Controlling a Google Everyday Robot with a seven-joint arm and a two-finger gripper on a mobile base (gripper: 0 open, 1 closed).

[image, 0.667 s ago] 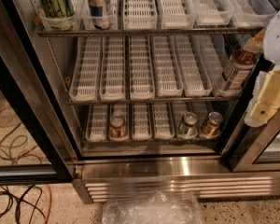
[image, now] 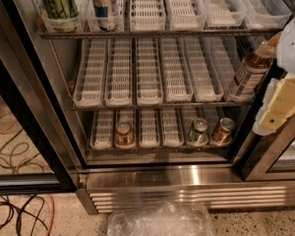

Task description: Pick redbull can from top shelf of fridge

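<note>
Plainly, the reach has not begun. The gripper (image: 281,104), a cream and white assembly, hangs at the right edge of the view beside the black door frame, at about the height of the middle rack; it is open. The redbull can (image: 104,6) stands upright at the front of the second lane from the left on the top shelf (image: 152,34) of the fridge (image: 187,178), well apart from the gripper, up and to the left. Its lid is cut off by the top of the view.

Just to its left, in the next lane, stands the wider green-patterned can (image: 59,4), close enough to matter. The lane on its right looks empty.

To do the step well, the robot would probably raise the gripper to the top shelf, cross left clear of the shelf's front rail, and come at the can straight from the front. The grasp should close on the can's sides, above the tray's front lip. Drifting left risks nudging the green-patterned can. A tilted brown labelled bottle (image: 248,73) at the right end of the middle rack sits near the arm and could be clipped as it rises.
</note>
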